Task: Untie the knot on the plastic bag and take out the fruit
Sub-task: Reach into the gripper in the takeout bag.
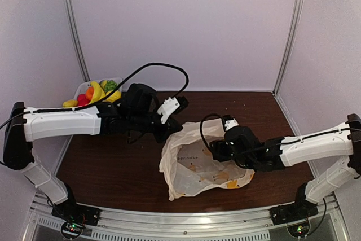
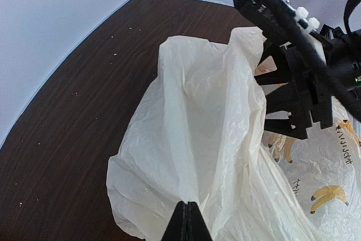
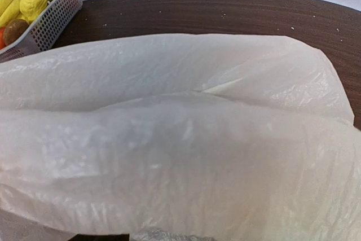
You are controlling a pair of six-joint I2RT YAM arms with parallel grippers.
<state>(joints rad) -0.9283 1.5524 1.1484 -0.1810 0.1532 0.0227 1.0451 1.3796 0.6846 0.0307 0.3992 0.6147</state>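
Plastic bag (image 1: 192, 165) lies open-mouthed on the table (image 1: 113, 167), fruit (image 1: 97, 90) in the basket (image 1: 80, 90) behind. From the left wrist, the left tool (image 2: 186, 221) clenches its rim; the right tool (image 2: 285, 103) reaches inside, grip unclear. The right wrist sees mostly plastic. Likely next: the right tool grips the bag and it is lifted.

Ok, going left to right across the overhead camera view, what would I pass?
Left arm's black shoulder → white basket → plastic bag → right arm's white forearm.
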